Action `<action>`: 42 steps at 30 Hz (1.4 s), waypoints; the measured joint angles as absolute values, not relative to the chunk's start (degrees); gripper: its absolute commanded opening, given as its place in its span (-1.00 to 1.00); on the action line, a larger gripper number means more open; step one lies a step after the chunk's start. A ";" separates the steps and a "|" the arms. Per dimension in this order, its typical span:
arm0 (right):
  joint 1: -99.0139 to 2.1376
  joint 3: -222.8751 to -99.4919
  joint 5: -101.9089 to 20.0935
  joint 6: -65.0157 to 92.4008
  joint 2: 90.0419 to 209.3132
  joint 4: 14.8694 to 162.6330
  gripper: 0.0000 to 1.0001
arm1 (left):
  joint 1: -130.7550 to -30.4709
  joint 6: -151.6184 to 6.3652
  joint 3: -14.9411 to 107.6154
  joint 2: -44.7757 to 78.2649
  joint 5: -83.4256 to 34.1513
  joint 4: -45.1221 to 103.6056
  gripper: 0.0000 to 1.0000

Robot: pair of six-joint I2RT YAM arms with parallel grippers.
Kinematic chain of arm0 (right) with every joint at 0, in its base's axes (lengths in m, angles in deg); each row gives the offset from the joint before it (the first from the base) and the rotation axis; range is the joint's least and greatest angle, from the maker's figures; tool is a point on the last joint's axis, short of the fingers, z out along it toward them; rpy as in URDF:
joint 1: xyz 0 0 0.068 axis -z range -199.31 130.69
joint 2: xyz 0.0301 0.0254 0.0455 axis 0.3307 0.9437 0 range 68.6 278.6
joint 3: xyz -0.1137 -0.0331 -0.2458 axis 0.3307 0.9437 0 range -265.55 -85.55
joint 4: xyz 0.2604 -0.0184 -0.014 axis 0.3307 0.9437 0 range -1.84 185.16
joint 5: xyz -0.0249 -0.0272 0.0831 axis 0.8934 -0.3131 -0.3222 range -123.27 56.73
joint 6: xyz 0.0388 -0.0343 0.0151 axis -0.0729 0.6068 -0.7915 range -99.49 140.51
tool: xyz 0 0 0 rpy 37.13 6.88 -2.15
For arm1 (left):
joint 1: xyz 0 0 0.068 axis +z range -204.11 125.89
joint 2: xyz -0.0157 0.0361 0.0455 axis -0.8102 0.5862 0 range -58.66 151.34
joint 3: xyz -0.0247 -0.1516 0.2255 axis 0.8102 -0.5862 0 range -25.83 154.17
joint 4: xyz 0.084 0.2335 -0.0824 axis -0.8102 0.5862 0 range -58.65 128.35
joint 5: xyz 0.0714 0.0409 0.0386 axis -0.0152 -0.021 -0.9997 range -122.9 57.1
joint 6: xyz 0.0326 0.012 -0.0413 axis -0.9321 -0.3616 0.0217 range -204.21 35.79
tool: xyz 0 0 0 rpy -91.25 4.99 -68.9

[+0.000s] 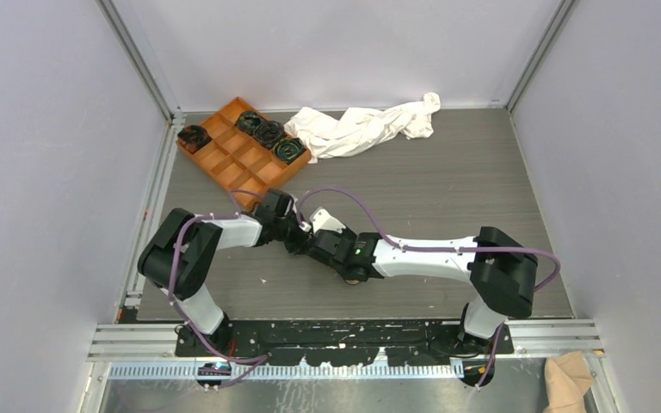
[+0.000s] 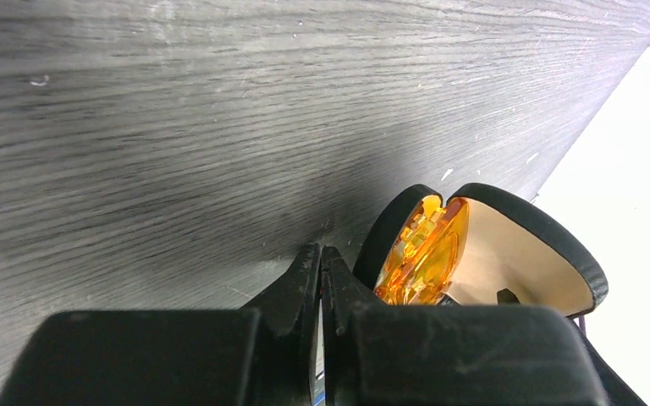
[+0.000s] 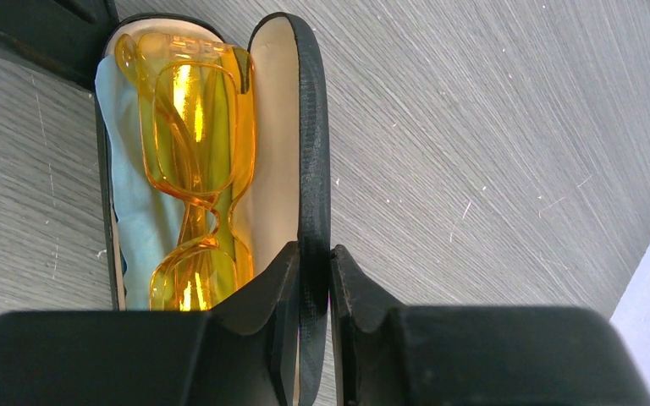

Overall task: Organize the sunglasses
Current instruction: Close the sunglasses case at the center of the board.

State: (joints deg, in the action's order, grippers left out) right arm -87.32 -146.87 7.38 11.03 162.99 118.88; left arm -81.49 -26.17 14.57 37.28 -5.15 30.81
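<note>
The sunglasses lay folded inside the open black case, over the blue cloth. The right claw pinched the case's rim; the left claw sat closed and empty beside it. Only shutting the case seemingly remained.

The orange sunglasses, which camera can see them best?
The right wrist view. There the sunglasses show almost whole, folded inside the open black case on top of the light blue cloth. The left wrist view catches only one orange end peeking from the case. The top view does not show them at all.
</note>
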 measured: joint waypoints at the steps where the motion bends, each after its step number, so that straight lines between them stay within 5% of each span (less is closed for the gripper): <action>1: -87.41 -146.96 7.59 10.97 163.03 119.18 -0.63 | -81.62 -26.17 14.64 37.41 -5.02 30.72 -0.98; 23: -90.27 -151.87 12.03 8.93 169.04 124.62 -0.62 | -82.56 -26.14 16.36 39.57 -3.45 30.35 -1.00; 42: -92.46 -155.44 7.03 5.22 170.85 123.86 -0.19 | -84.48 -25.23 17.22 41.63 -2.72 26.77 -0.99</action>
State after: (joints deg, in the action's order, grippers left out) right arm -92.46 -155.44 7.03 5.22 170.85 123.86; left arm -84.48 -25.23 17.22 41.63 -2.72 26.77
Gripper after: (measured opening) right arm 0.381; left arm 0.010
